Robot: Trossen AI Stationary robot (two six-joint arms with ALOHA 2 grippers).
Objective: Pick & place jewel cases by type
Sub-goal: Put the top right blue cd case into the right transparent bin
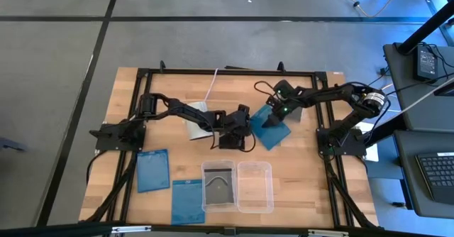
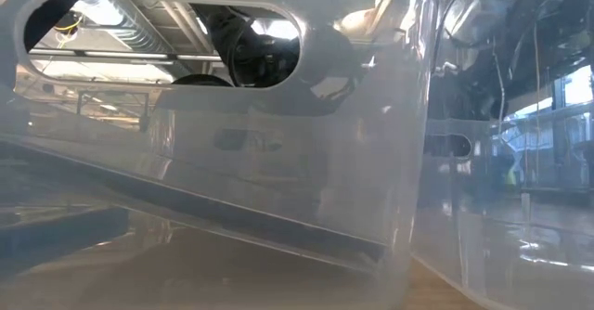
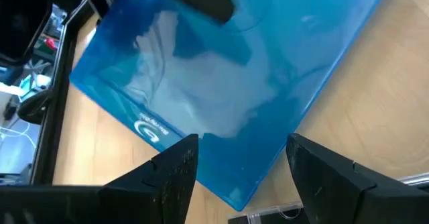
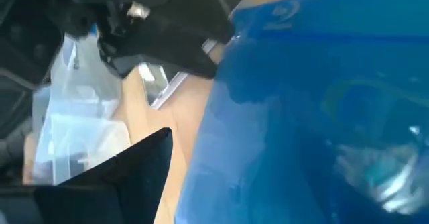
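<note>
**Both arms over the centre blue case, jaws wide, nothing gripped**

Blue jewel case point(image 1: 273, 132) is tilted up off the table, turned diagonal, just right of centre. Left gripper point(image 1: 243, 128) sits at its left edge; in the left wrist view the fingers point(image 3: 171, 174) stand wide apart with the case's corner between and beyond them, no contact seen. Right gripper point(image 1: 273, 116) hangs over the case's far part, jaws also wide, empty as far as I can tell.

Two more blue cases point(image 1: 152, 169) lie near-left, well apart from this one. One tray point(image 1: 218, 184) holds a dark case; the clear tray point(image 1: 255, 186) beside it looks empty.

Judgement: grasp step, not yet closed. To do well: one arm only, the other backs off; square the fingers to an edge, not the corner; get one finger under, close gently, since a thin flat case slides on wood.
</note>
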